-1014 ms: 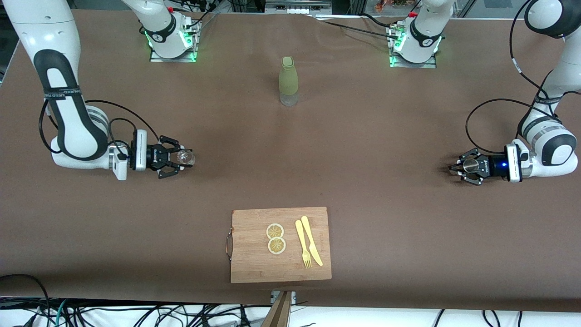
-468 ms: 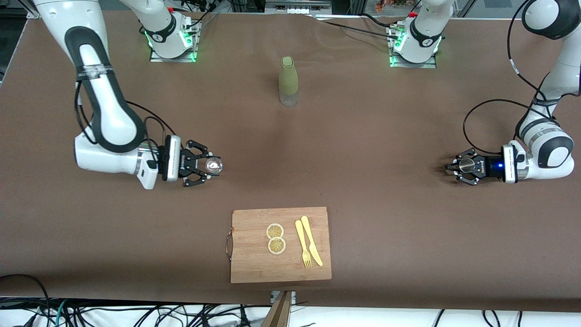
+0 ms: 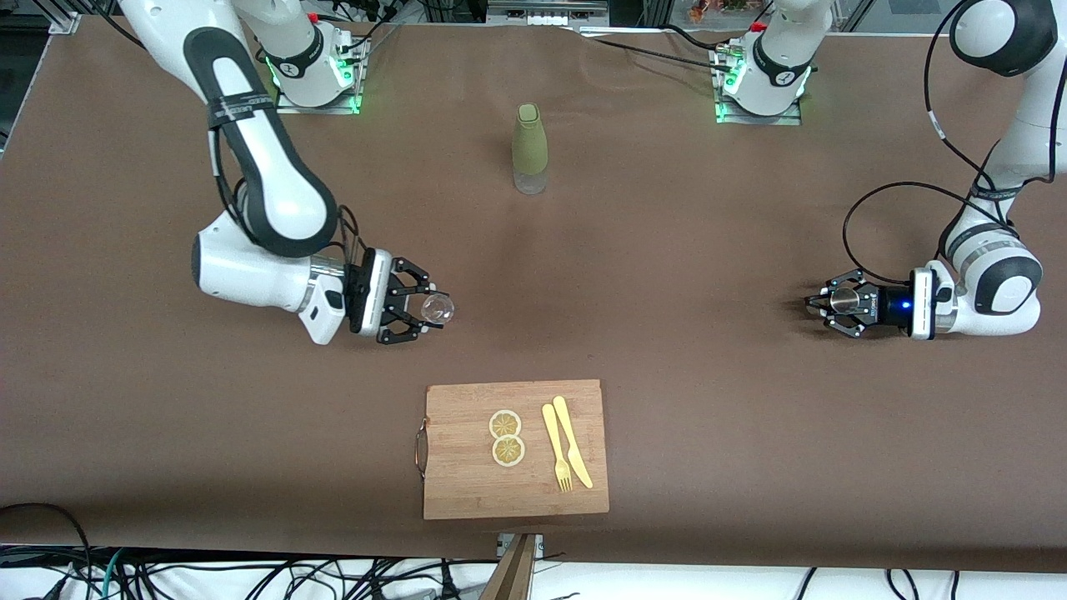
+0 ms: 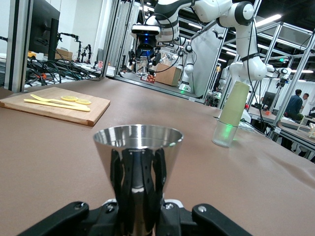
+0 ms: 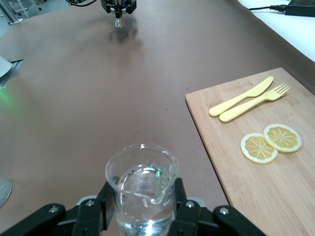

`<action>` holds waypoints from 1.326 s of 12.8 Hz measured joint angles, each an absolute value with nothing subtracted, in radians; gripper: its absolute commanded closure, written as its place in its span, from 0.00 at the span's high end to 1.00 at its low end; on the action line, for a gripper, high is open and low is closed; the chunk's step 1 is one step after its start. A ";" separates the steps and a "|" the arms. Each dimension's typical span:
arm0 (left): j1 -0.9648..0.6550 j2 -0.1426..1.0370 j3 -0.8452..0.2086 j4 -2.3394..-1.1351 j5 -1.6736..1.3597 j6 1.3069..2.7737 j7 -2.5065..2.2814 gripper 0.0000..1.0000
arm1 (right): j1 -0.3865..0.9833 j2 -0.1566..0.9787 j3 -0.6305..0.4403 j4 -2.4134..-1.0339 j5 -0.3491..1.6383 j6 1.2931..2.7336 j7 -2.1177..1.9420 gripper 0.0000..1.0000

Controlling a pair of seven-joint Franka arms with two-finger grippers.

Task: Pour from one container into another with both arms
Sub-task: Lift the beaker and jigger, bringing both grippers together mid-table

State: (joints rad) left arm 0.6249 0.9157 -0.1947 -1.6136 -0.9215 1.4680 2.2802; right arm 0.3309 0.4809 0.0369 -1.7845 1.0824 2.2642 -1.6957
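Note:
The tiny clear glass cup [image 3: 437, 309] [image 5: 142, 189] stands upright in my right gripper [image 3: 425, 309] [image 5: 142, 216], which is shut on it above the bare brown table, toward the right arm's end. Clear liquid shows inside the cup. The small steel jigger [image 3: 843, 302] [image 4: 138, 167] is held upright by my left gripper [image 3: 827, 307] [image 4: 139, 209], shut on its waist low over the table at the left arm's end. In the right wrist view the left gripper with the jigger [image 5: 118, 21] shows small in the distance.
A wooden cutting board [image 3: 467, 483] with two lemon slices [image 3: 506, 437], a yellow knife and fork [image 3: 567, 454] lies near the front camera's edge. A tall green-sleeved bottle [image 3: 529, 148] stands mid-table between the arm bases.
My right gripper has carried the glass cup toward the table's middle, away from its end. My left gripper with the jigger has shifted slightly toward the middle too.

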 measured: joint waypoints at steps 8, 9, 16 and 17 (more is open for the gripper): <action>0.602 0.912 -0.200 -1.604 -0.921 1.446 2.330 0.00 | 0.551 0.514 0.038 -1.706 0.907 2.491 -1.307 0.30; 0.586 0.912 -0.202 -1.602 -0.922 1.446 2.334 0.00 | 0.573 0.528 0.038 -1.684 0.863 2.504 -1.240 0.30; 0.432 0.895 -0.208 -1.587 -1.001 1.527 2.337 0.00 | 0.674 0.623 0.031 -1.545 0.641 2.541 -0.914 0.30; 0.408 0.895 -0.208 -1.587 -1.018 1.549 2.337 0.00 | 0.693 0.631 0.027 -1.532 0.606 2.545 -0.870 0.30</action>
